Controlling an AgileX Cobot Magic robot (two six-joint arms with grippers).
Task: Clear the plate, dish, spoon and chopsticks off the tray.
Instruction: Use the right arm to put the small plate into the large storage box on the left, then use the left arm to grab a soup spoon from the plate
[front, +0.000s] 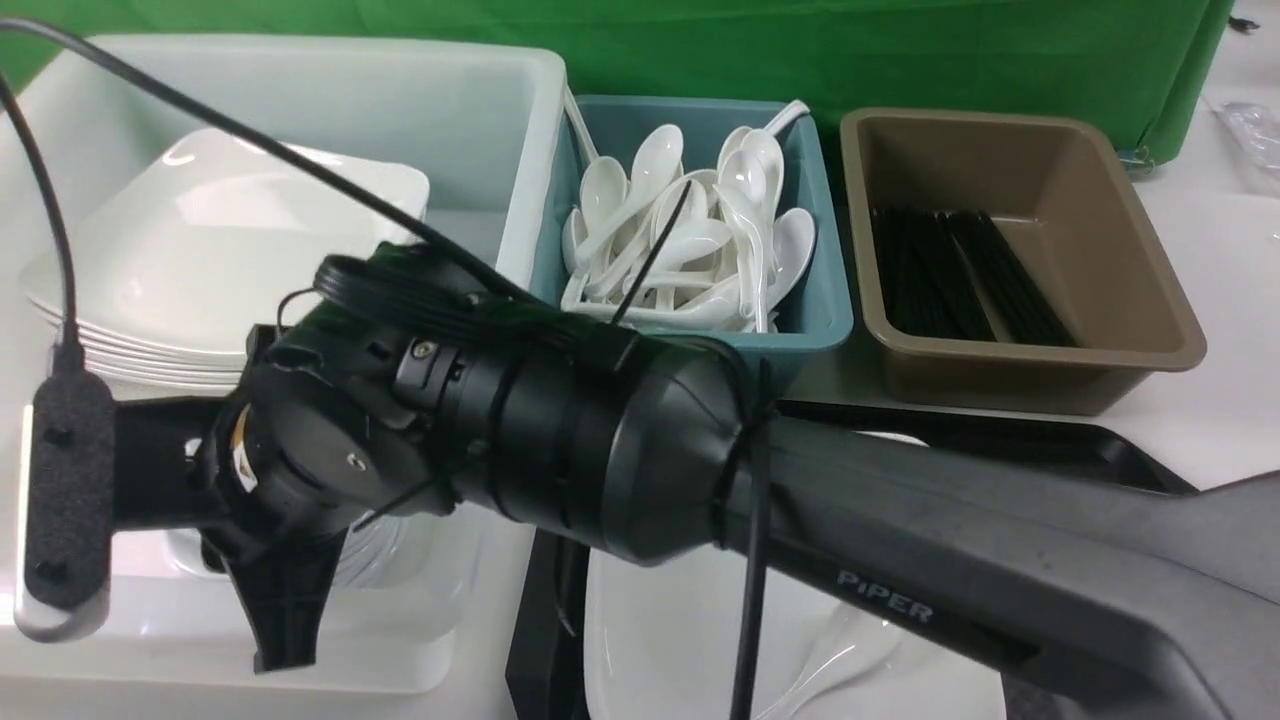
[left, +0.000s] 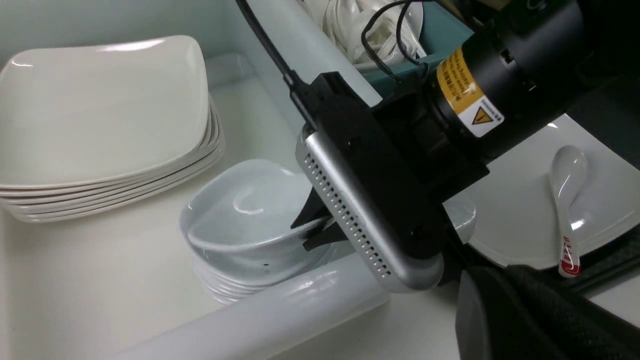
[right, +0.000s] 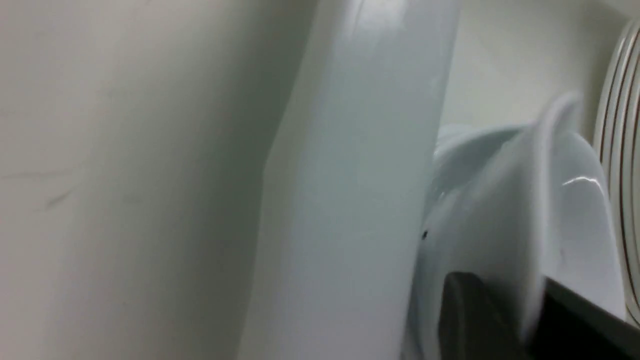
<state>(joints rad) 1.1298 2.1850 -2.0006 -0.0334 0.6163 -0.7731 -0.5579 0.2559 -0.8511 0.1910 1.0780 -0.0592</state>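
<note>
Mid-stowing, the small glossy white dish (left: 240, 215) lies tilted on a stack of matching dishes (left: 230, 287) in the white plastic tub (left: 280, 310), rim between the fingers of the right hand (left: 314, 231); whether pinched is unclear. Next move, likely: release, lift straight out.

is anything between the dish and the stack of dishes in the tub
Nothing visible does. The dish is already directly atop the stack of dishes inside the white tub, slightly tilted, with the right gripper straddling its rim.
</note>
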